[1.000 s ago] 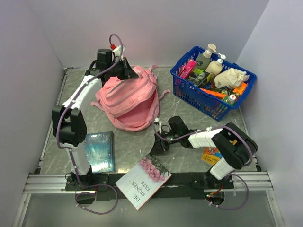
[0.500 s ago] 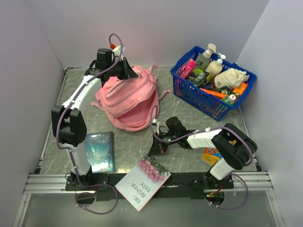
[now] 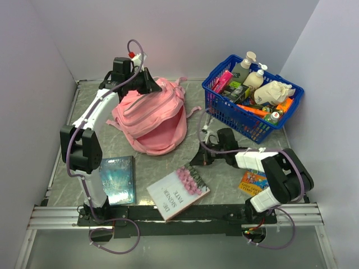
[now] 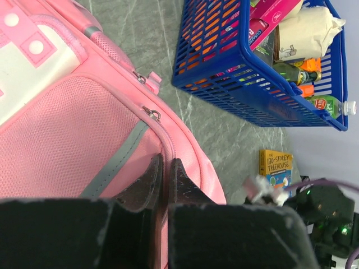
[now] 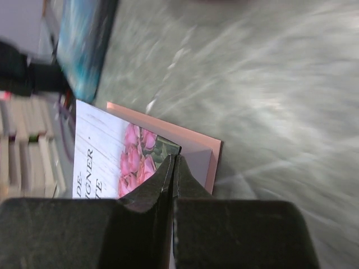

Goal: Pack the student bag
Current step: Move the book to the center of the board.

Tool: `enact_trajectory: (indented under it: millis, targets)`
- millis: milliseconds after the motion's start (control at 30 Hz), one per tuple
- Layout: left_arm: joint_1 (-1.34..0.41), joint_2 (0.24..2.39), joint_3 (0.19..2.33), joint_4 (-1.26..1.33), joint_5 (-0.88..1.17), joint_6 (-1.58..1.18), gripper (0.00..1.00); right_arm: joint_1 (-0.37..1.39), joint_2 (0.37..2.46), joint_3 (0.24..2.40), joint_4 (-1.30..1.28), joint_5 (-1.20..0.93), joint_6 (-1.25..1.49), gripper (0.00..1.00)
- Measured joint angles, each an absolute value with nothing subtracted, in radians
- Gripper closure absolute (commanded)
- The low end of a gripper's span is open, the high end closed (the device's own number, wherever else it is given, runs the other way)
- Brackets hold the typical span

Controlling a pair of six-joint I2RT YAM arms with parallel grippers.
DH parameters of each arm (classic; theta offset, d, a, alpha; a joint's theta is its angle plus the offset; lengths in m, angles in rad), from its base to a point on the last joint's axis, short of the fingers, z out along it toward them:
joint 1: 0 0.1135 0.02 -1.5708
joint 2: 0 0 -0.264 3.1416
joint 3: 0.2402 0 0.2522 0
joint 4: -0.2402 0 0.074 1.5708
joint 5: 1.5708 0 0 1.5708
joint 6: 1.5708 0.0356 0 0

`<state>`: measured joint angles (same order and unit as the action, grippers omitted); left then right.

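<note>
The pink student bag [image 3: 151, 115] lies at the back middle of the table with its main opening gaping toward the front. My left gripper [image 3: 147, 84] is shut on the bag's upper rim; in the left wrist view the jaws [image 4: 166, 163] pinch the pink fabric [image 4: 84, 129] beside the zip. My right gripper [image 3: 198, 161] is shut on the corner of a white book with pink roses [image 3: 178, 191], which lies flat in front of the bag. In the right wrist view the gripper [image 5: 174, 159] clamps the cover of the rose book [image 5: 106, 162] at its corner.
A blue basket [image 3: 216, 109] full of bottles and packets stands at the back right. A dark blue book [image 3: 118, 179] lies at the front left. A small yellow book [image 3: 253, 182] lies at the front right, also seen in the left wrist view [image 4: 275, 168].
My right gripper has dragged the rose book back from the front edge, to the right and toward the bag, turning it. The left gripper has kept hold of the bag's rim.
</note>
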<state>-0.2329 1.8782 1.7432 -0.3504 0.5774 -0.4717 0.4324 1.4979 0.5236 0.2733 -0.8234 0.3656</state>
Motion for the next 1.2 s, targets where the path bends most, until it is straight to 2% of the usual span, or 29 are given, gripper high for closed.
enact_trajectory:
  millis: [233, 633, 667, 767, 833, 867, 900, 1200]
  targets:
    - [-0.218, 1.879, 1.752, -0.361, 0.577, -0.467, 0.99, 0.294, 1.388, 0.471, 0.24, -0.692, 0.38, 1.0]
    - [-0.162, 1.878, 1.753, -0.353, 0.545, -0.473, 0.99, 0.27, 0.951, 0.393, -0.002, -0.129, 0.567, 1.0]
    - [-0.155, 1.878, 1.753, -0.352, 0.54, -0.474, 0.99, 0.267, 0.932, 0.393, -0.016, -0.102, 0.582, 0.95]
    - [-0.143, 1.879, 1.753, -0.347, 0.529, -0.476, 0.99, 0.256, 0.921, 0.395, -0.052, -0.051, 0.632, 0.58]
    - [-0.139, 1.878, 1.753, -0.346, 0.525, -0.477, 0.99, 0.254, 0.957, 0.398, -0.094, -0.038, 0.66, 0.47]
    - [-0.138, 1.878, 1.752, -0.346, 0.525, -0.477, 0.99, 0.252, 0.979, 0.398, -0.108, -0.039, 0.669, 0.21]
    - [-0.138, 1.879, 1.752, -0.345, 0.525, -0.479, 0.99, 0.25, 1.003, 0.398, -0.122, -0.044, 0.678, 0.0]
    - [-0.137, 1.878, 1.751, -0.345, 0.526, -0.48, 0.99, 0.241, 1.096, 0.398, -0.106, -0.076, 0.744, 0.0]
